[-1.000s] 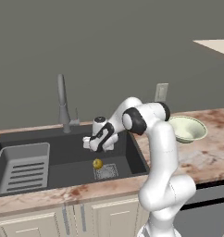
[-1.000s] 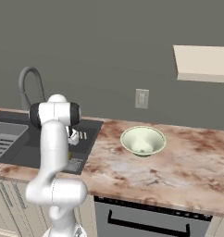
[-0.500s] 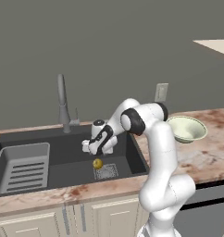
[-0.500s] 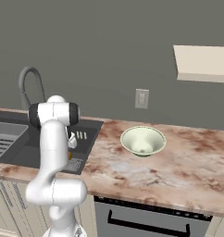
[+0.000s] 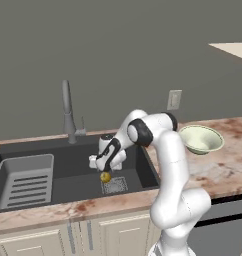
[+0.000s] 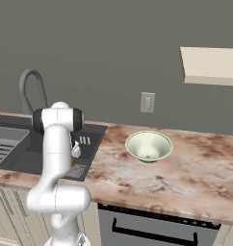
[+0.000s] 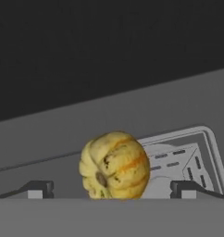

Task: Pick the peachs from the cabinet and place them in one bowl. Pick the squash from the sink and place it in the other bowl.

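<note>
A small yellow squash (image 5: 106,176) with orange streaks lies on the floor of the dark grey sink (image 5: 58,185), beside the drain grate (image 5: 114,186). My gripper (image 5: 104,170) hangs just above it, reaching down into the basin. In the hand view the squash (image 7: 115,165) sits between the two fingertips of my gripper (image 7: 111,190), which stands open with clear gaps on both sides. A cream bowl (image 5: 200,138) rests on the counter right of the sink, also seen as the bowl (image 6: 148,146). The beige cabinet (image 6: 212,65) hangs at the upper right. The peachs are out of view.
A curved grey faucet (image 5: 68,110) rises behind the sink. A light grey slotted rack (image 5: 25,180) fills the basin's left part. A wall outlet (image 6: 147,102) sits above the marbled counter (image 6: 186,178). White drawer fronts run below the counter edge.
My gripper has sunk lower into the sink, closer over the squash. The squash and bowl have not moved.
</note>
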{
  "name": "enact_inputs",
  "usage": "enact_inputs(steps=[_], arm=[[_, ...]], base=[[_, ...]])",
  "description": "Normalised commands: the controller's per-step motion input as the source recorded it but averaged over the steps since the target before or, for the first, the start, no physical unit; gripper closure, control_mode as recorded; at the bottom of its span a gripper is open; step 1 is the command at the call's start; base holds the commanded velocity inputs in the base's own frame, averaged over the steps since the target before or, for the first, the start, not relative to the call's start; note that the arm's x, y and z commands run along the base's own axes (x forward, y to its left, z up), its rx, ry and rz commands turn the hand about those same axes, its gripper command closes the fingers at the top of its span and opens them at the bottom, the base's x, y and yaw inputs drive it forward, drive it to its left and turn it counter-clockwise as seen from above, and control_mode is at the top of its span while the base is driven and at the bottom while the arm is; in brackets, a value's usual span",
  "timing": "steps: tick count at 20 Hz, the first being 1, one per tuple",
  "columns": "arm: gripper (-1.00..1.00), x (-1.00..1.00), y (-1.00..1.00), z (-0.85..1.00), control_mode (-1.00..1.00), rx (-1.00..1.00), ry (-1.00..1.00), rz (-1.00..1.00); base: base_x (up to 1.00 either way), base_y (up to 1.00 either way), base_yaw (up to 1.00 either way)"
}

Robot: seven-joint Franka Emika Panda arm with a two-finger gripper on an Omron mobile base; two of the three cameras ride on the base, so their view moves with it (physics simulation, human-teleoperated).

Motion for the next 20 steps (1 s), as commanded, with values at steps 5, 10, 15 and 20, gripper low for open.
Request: enact_inputs(steps=[5, 10, 15, 20], arm=[[-1.0, 0.21, 0.0, -0.21, -1.0, 0.0, 0.02, 0.0], [-1.0, 0.04, 0.0, -0.28, -1.0, 0.0, 0.02, 0.0], [-1.0, 0.16, 0.0, -0.33, -1.0, 0.0, 0.04, 0.0], [-1.0, 0.04, 0.0, -0.1, -1.0, 0.0, 0.02, 0.0]], base=[[0.0, 0.0, 0.0], [0.0, 0.0, 0.0], [0.0, 0.0, 0.0], [0.0, 0.0, 0.0]])
